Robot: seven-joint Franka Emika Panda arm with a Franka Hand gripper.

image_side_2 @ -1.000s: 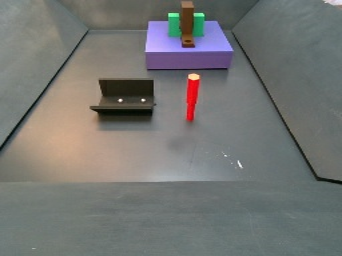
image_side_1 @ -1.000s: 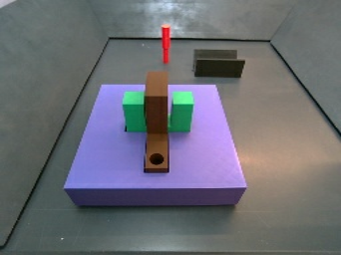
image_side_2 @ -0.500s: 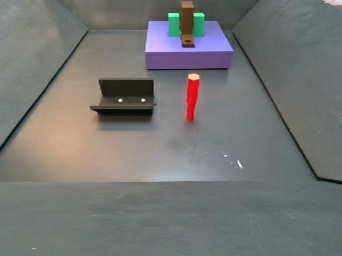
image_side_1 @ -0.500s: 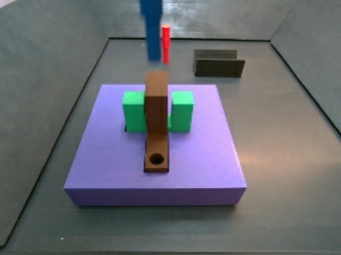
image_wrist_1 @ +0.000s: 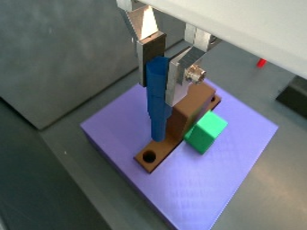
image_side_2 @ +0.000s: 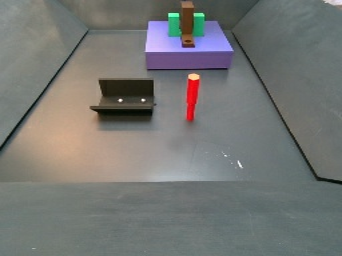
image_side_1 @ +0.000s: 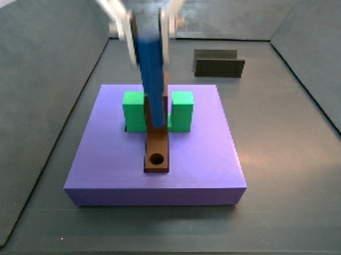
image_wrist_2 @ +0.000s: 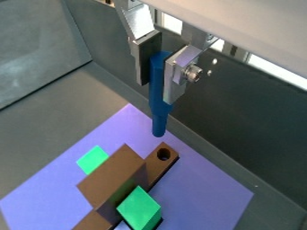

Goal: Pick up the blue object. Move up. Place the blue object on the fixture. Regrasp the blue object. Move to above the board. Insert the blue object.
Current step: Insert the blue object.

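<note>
Absent from the side view a second ago, the end effector [image_wrist_2: 159,59] now hangs above the flat purple board [image_wrist_2: 228,202], clamped on the thin blue cylindrical peg [image_wrist_2: 159,92], which points toward the long brown bar's round hole [image_wrist_2: 163,155], so insertion appears to remain.

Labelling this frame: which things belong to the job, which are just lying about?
In the job:
- blue object, upright, clamped in the tool above the board
- board
- brown bar, its round hole just below the peg tip
- fixture, on the floor

Lying about:
- red peg, upright on the floor
- two green blocks, on the board
</note>
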